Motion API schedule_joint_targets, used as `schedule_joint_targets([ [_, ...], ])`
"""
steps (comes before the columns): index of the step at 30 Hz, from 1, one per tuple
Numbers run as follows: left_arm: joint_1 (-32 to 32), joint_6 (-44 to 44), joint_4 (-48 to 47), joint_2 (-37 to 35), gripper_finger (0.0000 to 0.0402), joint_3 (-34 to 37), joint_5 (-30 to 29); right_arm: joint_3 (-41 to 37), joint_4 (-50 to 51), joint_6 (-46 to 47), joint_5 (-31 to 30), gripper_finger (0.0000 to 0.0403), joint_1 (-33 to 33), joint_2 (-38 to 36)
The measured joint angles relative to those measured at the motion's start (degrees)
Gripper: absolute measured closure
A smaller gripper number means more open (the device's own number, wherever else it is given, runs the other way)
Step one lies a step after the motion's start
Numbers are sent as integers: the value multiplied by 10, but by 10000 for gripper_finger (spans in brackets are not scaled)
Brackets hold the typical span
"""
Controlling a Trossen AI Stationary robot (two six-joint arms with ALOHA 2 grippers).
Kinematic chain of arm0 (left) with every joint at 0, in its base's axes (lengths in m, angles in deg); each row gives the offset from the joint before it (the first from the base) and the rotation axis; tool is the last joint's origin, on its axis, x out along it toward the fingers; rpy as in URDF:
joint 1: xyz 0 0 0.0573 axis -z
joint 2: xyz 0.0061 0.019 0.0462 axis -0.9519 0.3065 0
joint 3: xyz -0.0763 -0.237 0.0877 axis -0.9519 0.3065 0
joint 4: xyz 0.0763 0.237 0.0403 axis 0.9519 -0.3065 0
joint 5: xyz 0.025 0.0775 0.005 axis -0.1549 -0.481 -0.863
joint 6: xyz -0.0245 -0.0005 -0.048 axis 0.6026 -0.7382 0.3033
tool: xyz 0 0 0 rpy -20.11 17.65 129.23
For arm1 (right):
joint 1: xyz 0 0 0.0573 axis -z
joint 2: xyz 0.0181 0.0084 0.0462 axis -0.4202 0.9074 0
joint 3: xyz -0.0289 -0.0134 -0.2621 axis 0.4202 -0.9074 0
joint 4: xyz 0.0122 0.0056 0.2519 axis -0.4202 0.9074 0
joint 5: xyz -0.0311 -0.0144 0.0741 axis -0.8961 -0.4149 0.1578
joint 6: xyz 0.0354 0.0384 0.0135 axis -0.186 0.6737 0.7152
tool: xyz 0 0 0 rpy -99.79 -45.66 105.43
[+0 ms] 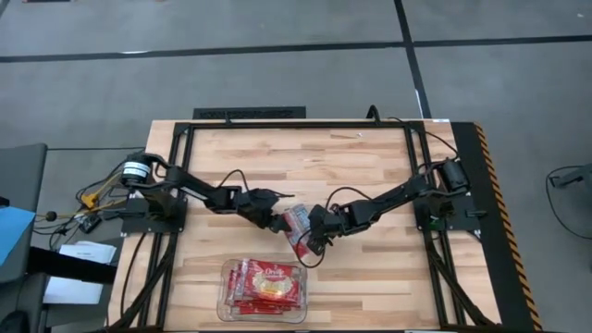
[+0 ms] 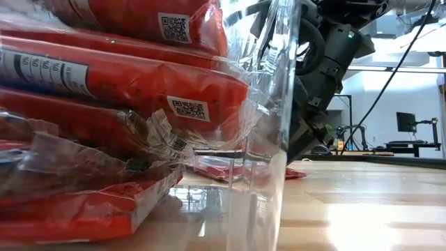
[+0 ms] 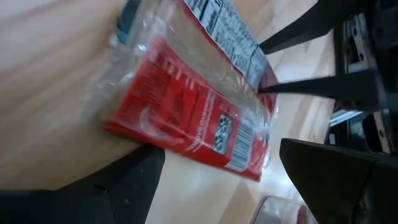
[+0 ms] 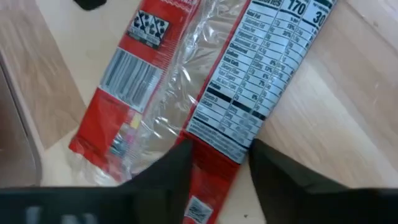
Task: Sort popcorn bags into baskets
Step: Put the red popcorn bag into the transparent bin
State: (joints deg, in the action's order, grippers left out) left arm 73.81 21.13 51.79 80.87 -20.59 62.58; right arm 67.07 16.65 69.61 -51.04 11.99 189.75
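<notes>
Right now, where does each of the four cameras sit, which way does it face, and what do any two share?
High: overhead, straight down on table, both arms, clear tub.
Low: tabletop height, looking through the tub's wall at stacked bags; an arm behind.
Left wrist: past the open left gripper at the loose popcorn bag.
Right wrist: right gripper straddling that bag's edge.
Shared: both wrist views and high show that bag.

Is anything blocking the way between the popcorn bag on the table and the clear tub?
Nothing visible does. The popcorn bag lies on bare wood between the left tool and the right tool, and the clear tub sits just beyond, already holding several bags.
</notes>
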Motion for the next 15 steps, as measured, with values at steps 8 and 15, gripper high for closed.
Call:
schedule_joint_targets([
  [8,-17,-1,-3,-3,80,-13,3,0,-13,-32,14,375,16,2],
  [15,-28,39,59,-1,79,-11,43,14,7,-60,-2,394,20,1],
])
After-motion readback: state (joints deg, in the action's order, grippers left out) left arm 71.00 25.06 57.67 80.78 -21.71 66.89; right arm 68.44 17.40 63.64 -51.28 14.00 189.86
